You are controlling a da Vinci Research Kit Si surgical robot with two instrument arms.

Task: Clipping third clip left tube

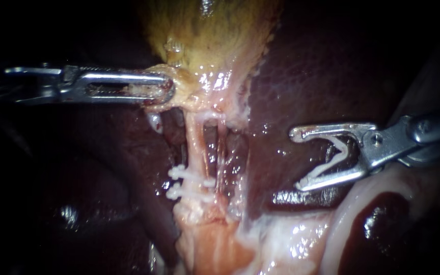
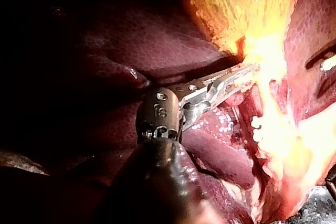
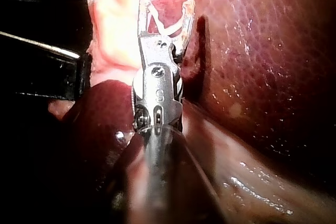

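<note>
- Claw of my right instrument [image 1: 296,161] stands wide. A white clip [image 1: 332,160] is seated between the two jaws, touching both, and its legs spread in an open V.
- Under and around the claw is only dark liver [image 1: 291,76]; the claw touches no tube.
- Ahead of the claw, well apart across that liver, run two pale tubes. The right tube [image 1: 224,147] is the nearer and the left tube [image 1: 194,142], my target, lies just beyond it.
- The left tube already carries two set clips [image 1: 189,183], close together, on the part far from the gallbladder [image 1: 215,30].
- Beyond the tubes, my left instrument [image 1: 168,87] has its claw closed on the gallbladder's lower edge, and both tubes look stretched straight.
- Step in hand, as I judge it, is bringing the loaded clip to the left tube; nothing is placed yet.
- To do it well:
  - I would aim for the bare length between the set clips and the gallbladder, leaving a gap from them.
  - I would come in square to the tube.
  - I would take only the left tube between the legs, keeping the right tube out.
  - I would see both leg tips past the tube's far side before closing.
  - The left claw's pull should hold steady.
- No brand, label or writing is readable on the tissue or the clips.
</note>
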